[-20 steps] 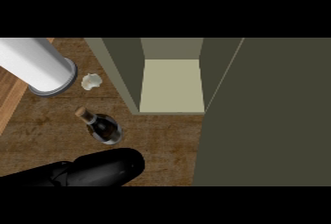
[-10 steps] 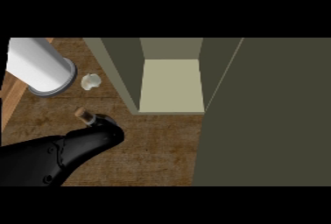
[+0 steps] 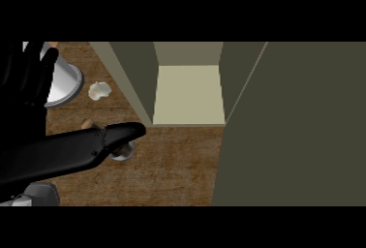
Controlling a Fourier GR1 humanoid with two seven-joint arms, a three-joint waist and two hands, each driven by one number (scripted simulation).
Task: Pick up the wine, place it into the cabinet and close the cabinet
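Observation:
The wine bottle (image 3: 124,154) is on the wooden counter (image 3: 172,169), left of the cabinet's front. Only its cork end (image 3: 87,123) and a bit of its base show. My left hand (image 3: 107,140) comes in from the lower left and its thumb lies across the bottle, stretched out straight, the tip close to the cabinet's left wall. Whether it touches the bottle is hidden. The cabinet (image 3: 187,94) stands open with a pale bare shelf inside, and its dark door (image 3: 300,121) is swung out at the right. At the upper left edge the same hand's fingers point up.
A white and grey cylinder (image 3: 64,85) stands at the upper left, partly behind the left hand. A small white lump (image 3: 99,90) lies between it and the cabinet's left wall (image 3: 132,82). Bare wood stretches in front of the cabinet.
The left hand's thumb has reached farther right and up across the bottle, its tip now near the cabinet wall. The hand's fingers have come into view at the upper left.

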